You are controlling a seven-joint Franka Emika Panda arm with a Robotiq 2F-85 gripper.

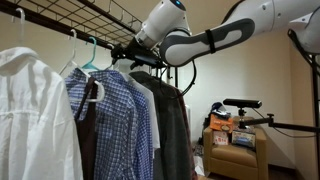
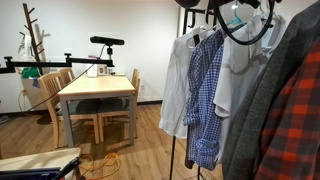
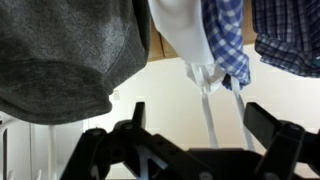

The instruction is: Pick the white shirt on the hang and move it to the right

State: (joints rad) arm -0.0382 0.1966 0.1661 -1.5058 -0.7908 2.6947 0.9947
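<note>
A clothes rack holds several garments. A white shirt [image 1: 25,110] hangs at the end of the rail; it also shows in an exterior view [image 2: 177,85]. Another pale white shirt [image 2: 240,85] hangs on a white hanger [image 1: 92,55] between blue plaid shirts [image 1: 115,120] and a grey jacket [image 1: 172,125]. My gripper [image 1: 122,52] is up at the rail beside the white hanger. In the wrist view my gripper [image 3: 200,128] is open and empty, with the white shirt [image 3: 180,30] beyond the fingers, the grey garment [image 3: 60,50] on one side and blue plaid [image 3: 232,35] on the other.
A red plaid garment [image 2: 295,130] hangs at the near end of the rack. A wooden table [image 2: 95,88] with chairs, a camera stand [image 2: 105,42] and a coat stand [image 2: 35,35] are behind. An armchair with boxes [image 1: 232,140] stands by the wall.
</note>
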